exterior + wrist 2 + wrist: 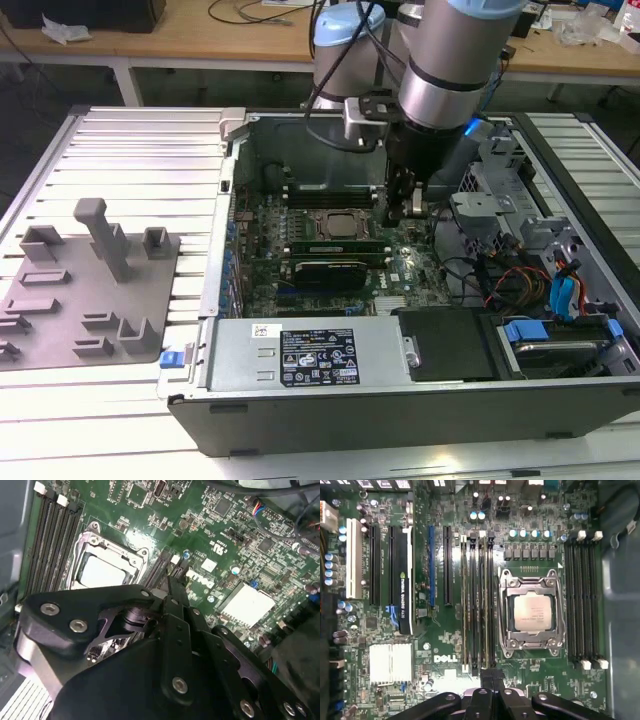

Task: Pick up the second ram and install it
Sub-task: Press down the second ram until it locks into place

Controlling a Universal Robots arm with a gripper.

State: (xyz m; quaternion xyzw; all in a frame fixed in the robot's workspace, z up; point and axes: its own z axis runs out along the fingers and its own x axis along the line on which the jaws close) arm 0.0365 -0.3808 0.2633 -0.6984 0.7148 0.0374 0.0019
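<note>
While seated in its slot, the second ram (486, 605) lies just beyond the hand (491, 676).

The motherboard (455, 645) was green, speckled with silver solder. The gripper (491, 677) was matte black. Beside it, the processor (533, 611) showed silver-grey in a steel frame; the expansion card (404, 580) was black.
</note>
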